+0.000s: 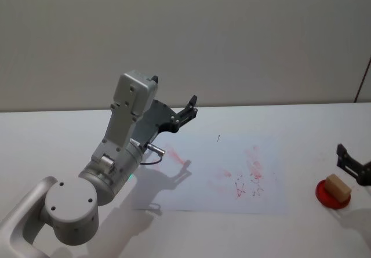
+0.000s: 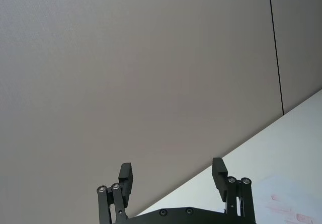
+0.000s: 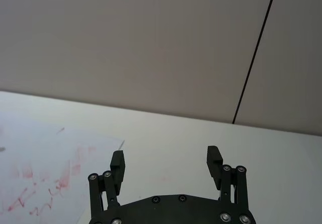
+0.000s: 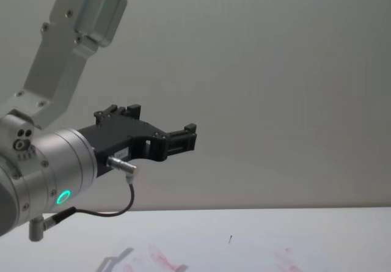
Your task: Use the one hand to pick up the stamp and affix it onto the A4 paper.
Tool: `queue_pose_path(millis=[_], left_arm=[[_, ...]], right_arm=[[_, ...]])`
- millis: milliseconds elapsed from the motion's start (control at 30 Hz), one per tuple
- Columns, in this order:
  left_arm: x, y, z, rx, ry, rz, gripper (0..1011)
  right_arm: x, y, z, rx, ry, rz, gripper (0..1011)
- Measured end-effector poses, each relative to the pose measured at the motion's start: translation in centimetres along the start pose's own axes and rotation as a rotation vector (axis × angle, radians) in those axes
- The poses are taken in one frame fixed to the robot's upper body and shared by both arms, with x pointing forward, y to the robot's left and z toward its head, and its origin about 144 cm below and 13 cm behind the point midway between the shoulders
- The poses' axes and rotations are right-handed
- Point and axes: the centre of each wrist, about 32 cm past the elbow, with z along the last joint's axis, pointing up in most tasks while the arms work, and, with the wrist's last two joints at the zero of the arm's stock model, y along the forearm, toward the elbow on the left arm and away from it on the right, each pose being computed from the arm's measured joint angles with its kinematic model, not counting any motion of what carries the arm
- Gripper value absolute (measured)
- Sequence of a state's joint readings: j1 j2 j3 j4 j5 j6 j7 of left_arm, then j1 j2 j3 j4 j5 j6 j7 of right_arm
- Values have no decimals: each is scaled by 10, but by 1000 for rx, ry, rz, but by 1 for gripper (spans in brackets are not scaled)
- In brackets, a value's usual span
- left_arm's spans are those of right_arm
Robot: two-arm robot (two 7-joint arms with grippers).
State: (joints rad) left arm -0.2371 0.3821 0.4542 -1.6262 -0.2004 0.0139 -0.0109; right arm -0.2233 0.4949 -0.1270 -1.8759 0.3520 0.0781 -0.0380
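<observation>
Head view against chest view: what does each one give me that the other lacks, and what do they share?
Head view adds the stamp, sitting on a red pad at the table's right, with the open right pincer close by, plus the A4 paper's full outline. Chest view adds a side-on look: the left pincer hangs well above the table. Shared: the open left pincer, the paper's red marks and its small dark speck.

Looks like a robot lab test bench: plain white tabletop [image 1: 58,130] against a bare grey panel wall [image 1: 232,37] with one dark seam [image 3: 253,58], silver robot arm [image 1: 122,136] with a green status light [image 4: 63,197] over it.
</observation>
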Motion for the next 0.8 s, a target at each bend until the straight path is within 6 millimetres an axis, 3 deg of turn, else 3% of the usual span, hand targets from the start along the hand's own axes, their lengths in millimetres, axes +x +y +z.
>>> queue_pose_path(millis=[333, 800], left_arm=[[0, 0, 0, 0, 0, 0, 1001], [0, 0, 0, 0, 0, 0, 1001]], right_arm=[[8, -13, -8, -106, -38, 7, 1001], [9, -13, -17, -214, -70, 67, 1001]])
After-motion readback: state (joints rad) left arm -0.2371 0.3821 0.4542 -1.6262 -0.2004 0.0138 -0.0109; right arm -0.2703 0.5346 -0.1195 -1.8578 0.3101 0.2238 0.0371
